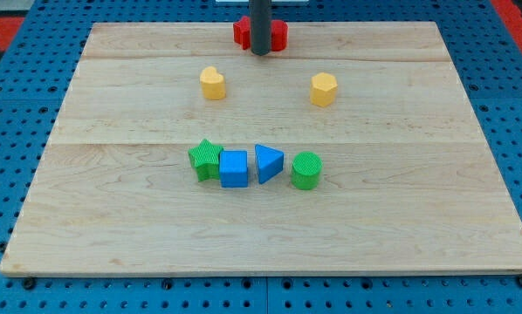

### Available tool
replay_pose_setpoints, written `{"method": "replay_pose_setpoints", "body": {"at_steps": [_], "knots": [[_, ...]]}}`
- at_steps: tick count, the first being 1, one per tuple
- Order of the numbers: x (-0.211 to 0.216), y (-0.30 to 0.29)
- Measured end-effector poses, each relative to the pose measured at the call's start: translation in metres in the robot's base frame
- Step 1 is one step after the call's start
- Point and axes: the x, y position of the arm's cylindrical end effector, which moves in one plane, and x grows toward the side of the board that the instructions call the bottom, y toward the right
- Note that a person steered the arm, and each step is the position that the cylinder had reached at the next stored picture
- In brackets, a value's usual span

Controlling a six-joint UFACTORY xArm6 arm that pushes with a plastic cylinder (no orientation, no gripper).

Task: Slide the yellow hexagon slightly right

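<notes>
The yellow hexagon (324,89) sits on the wooden board in the upper right of the middle. My tip (261,52) stands at the view's top centre, in front of a red block (261,33), up and to the left of the hexagon and well apart from it. A yellow heart-shaped block (212,83) lies to the left of the hexagon, below-left of my tip.
A row of blocks lies in the board's middle: a green star (206,159), a blue cube (234,168), a blue triangle (268,162) and a green cylinder (306,170). The board (113,218) rests on a blue pegboard.
</notes>
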Motion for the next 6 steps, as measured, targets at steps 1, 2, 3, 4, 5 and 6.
{"method": "replay_pose_setpoints", "body": {"at_steps": [1, 2, 3, 4, 5, 6], "knots": [[0.054, 0.0], [0.092, 0.0], [0.092, 0.0], [0.092, 0.017], [0.092, 0.046], [0.092, 0.062]]}}
